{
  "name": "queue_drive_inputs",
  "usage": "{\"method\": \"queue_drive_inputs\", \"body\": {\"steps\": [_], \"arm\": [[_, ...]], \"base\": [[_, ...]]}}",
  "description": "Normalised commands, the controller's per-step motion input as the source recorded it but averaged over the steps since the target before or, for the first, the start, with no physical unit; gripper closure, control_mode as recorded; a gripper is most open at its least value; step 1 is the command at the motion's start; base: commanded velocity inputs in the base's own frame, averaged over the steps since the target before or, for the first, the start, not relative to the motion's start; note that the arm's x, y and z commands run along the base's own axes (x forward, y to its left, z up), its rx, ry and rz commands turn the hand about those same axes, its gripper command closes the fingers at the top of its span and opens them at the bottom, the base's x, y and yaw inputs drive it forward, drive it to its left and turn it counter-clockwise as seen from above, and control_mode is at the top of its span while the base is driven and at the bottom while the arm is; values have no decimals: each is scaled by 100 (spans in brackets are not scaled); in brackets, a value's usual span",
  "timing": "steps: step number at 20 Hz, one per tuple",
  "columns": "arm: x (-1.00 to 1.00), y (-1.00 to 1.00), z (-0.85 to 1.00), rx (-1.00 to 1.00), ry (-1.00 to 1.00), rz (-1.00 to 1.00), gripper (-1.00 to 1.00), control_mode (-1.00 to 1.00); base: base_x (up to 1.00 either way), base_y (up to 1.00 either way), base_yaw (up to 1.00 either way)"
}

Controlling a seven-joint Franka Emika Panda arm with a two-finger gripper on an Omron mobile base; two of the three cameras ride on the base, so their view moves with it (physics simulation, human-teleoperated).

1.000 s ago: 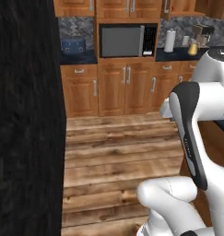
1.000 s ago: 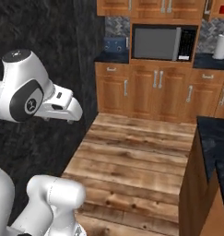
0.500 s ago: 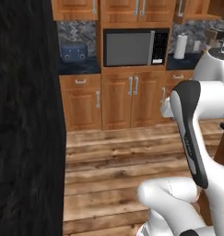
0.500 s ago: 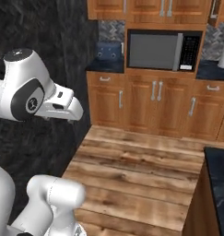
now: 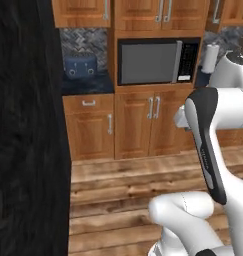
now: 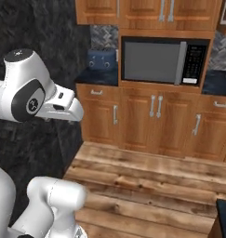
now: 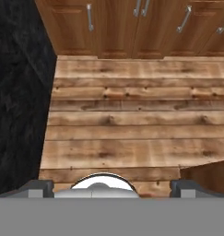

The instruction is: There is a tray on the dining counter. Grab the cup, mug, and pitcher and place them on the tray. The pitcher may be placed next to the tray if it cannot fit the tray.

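The tray, cup, mug and pitcher are out of view. In the hand view my gripper [image 7: 111, 188] is open, its two dark fingertips [image 7: 37, 186] far apart with nothing between them, looking down at bare wooden floor. A dark-topped corner with a wood front at the lower right of the right base view looks like the end of the dining counter [image 6: 224, 209]; its wood panel [image 7: 206, 173] also edges into the hand view. The white arm is folded close to the base in both base views.
A tall black marbled wall [image 5: 28, 130] stands close on the left. Ahead are wooden cabinets [image 5: 138, 125] with a built-in microwave [image 5: 153, 62], a blue toaster [image 5: 79, 65] and a white paper-towel roll [image 5: 209, 57]. Plank floor [image 6: 151, 181] lies between.
The whole picture has shifted: the base has moved nearer the cabinets, so the microwave looks larger and the dining counter has slid toward the right edge. The arm's pose and open gripper are unchanged.
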Motion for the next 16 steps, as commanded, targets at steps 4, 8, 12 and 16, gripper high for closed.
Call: {"method": "queue_drive_inputs", "body": {"steps": [4, 8, 12, 16], "arm": [[0, 0, 0, 0, 0, 0, -100, 100], [0, 0, 0, 0, 0, 0, -100, 100], [0, 0, 0, 0, 0, 0, -100, 100], [0, 0, 0, 0, 0, 0, -100, 100]], "base": [[100, 2, 0], [100, 4, 0], [100, 4, 0], [100, 0, 0]]}}
